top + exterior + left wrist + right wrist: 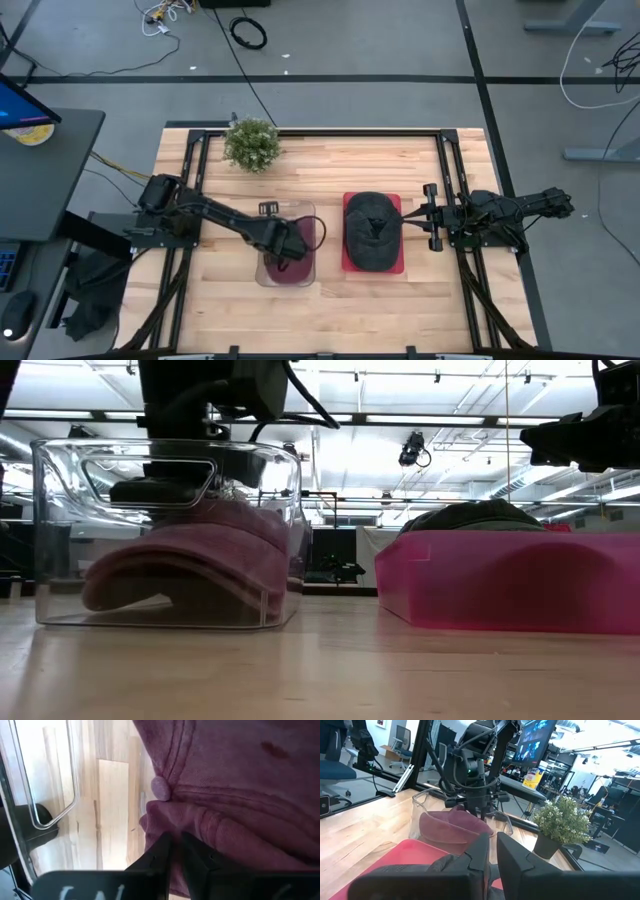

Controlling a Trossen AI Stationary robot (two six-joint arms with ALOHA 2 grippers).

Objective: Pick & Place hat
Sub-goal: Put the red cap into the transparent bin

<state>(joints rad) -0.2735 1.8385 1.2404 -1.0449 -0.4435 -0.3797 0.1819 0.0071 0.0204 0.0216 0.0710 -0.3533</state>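
A maroon hat (190, 560) lies inside a clear plastic box (60, 530) left of the table's middle, its brim down on the box floor. My left gripper (175, 842) reaches down into the box (262, 275) and is shut on the hat's crown. A black hat (370, 228) sits on a pink tray (395, 265) to the right of the box. My right gripper (428, 215) waits level at the tray's right side, shut, with nothing between its fingers. My left gripper pinches a bunched fold of the maroon hat's crown (167, 817), close to the top button (160, 787), between its two fingers. The fingers come from above, slanting down into the box. The hat's brim rests on the box floor; the cloth puckers at the fingertips.
A small potted plant (252, 143) stands at the far left of the table. The black hat's crown (470, 515) rises above the pink tray's wall (500, 580). Bare wood lies along the near edge of the table.
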